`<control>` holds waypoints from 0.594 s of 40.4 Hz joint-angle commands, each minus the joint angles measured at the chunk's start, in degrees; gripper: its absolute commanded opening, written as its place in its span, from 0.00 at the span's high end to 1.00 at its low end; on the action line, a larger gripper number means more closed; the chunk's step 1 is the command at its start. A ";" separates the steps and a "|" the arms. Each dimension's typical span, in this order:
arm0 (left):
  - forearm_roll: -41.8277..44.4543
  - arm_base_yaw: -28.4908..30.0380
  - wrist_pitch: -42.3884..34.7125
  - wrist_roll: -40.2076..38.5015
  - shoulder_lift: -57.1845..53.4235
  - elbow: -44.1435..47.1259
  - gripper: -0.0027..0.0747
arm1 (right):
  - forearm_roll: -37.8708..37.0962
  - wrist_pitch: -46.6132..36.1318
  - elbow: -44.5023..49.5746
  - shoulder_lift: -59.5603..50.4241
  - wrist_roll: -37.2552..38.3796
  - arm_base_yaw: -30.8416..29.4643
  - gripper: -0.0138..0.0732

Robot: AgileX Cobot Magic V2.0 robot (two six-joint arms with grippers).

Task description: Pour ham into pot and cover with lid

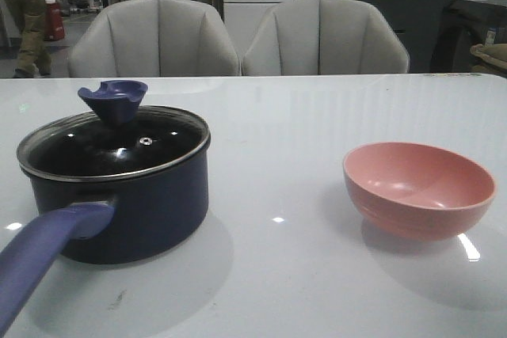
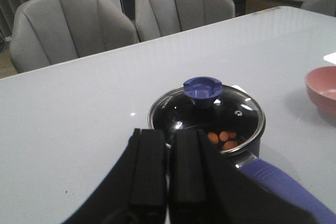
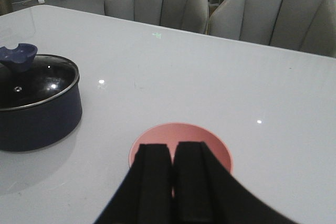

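Note:
The dark navy pot (image 1: pixel 131 195) stands on the left of the table, its purple-blue handle (image 1: pixel 43 251) pointing to the near edge. The glass lid (image 1: pixel 115 144) with its blue knob (image 1: pixel 112 99) sits on the pot. Orange-pink ham chunks (image 2: pixel 223 138) show through the lid in the left wrist view. The pink bowl (image 1: pixel 418 187) stands empty on the right. My left gripper (image 2: pixel 169 140) is shut and empty, above and short of the pot (image 2: pixel 247 145). My right gripper (image 3: pixel 172 153) is shut and empty, above and short of the bowl (image 3: pixel 210 142). Neither gripper shows in the front view.
Two grey chairs (image 1: pixel 238 37) stand behind the table's far edge. The white table (image 1: pixel 277 124) is glossy with light reflections. A person stands far back left (image 1: pixel 24 5).

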 commanded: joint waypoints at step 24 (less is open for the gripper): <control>-1.80 20.28 -33.20 -5.08 -5.79 21.50 0.82 | 0.26 -4.19 -1.54 0.37 -0.16 0.07 0.67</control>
